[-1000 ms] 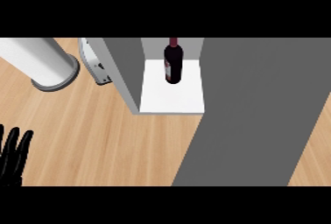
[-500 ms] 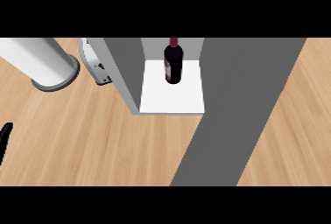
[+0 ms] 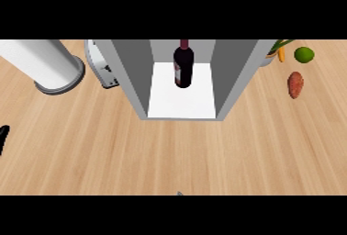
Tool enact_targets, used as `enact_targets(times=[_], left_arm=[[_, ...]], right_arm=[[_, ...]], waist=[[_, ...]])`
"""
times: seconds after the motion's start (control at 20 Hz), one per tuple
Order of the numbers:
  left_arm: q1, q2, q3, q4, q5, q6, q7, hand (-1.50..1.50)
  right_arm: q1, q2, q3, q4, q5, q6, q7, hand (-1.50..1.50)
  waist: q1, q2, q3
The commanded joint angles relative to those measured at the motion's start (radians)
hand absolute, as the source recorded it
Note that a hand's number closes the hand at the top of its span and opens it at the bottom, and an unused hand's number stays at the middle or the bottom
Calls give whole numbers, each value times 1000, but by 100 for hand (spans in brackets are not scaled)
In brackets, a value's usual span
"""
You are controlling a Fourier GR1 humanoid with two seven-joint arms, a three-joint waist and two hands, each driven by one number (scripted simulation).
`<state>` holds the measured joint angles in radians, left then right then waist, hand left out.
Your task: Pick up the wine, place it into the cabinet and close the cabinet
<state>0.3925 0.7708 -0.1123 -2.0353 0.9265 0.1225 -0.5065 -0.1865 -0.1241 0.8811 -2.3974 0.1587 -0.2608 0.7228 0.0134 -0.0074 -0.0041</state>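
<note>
Wine bottle [image 3: 183,69] stands upright inside cabinet [image 3: 136,78], on the white shelf floor [image 3: 183,98], towards the back, approx. centred betw. the two grey side walls and touching neither. Dark glass, narrow neck up top, label on the body.

Handling (judgement): rigid glass, likely heavy for its width, smooth and slippery, breakable if tipped. Tall and narrow, so it topples easily from a side knock. Best hold: fingers and thumb round the mid body, below the shoulder; neck is a poorer hold.

Containers: cabinet holds the bottle only; rest of shelf floor is bare white. Front is open to the viewer. Door not identifiable in head view; a pale panel with small fittings [image 3: 105,69] sits just left of the cabinet wall, poss. the door swung aside, cannot confirm.

Task status (judgement): placing step looks done; closing step not yet done.

Hands: left hand [image 3: 2,137] shows only as a dark sliver at the view's left edge, well apart from the cabinet; finger state cannot be told, nothing seen in it. Right hand not visible.

Surroundings: grey-and-white cylinder [image 3: 44,64] left of cabinet on wooden counter [image 3: 176,156]. Right side: lime [image 3: 304,54], sweet potato [image 3: 295,85], both on the counter.
</note>
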Motion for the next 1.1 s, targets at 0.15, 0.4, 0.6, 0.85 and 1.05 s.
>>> enact_targets(times=[0.15, 0.4, 0.6, 0.85, 1.05], left_arm=[[-68, -18, -5, -7, 16, 22, 67, -150], [-67, -32, 15, 34, 22, -29, 52, -150], [-113, -42, -2, 52, 12, -13, 76, -150], [-97, -56, 21, 24, 7, -4, 95, -150], [-151, -104, -18, 81, -51, 30, 83, -150]], right_arm=[[-284, 116, 51, 153, -15, -138, 39, 150], [-413, 115, -20, 233, -121, -219, 33, 150], [-584, 117, -95, 339, -216, -275, 33, 150], [-817, 122, -275, 578, -361, -245, -30, 150], [-959, 123, -341, 773, -389, -233, -118, 150]], waist=[[8, 8, 1], [27, 10, 0], [34, 13, -1], [30, 11, 2], [18, 14, 2]])
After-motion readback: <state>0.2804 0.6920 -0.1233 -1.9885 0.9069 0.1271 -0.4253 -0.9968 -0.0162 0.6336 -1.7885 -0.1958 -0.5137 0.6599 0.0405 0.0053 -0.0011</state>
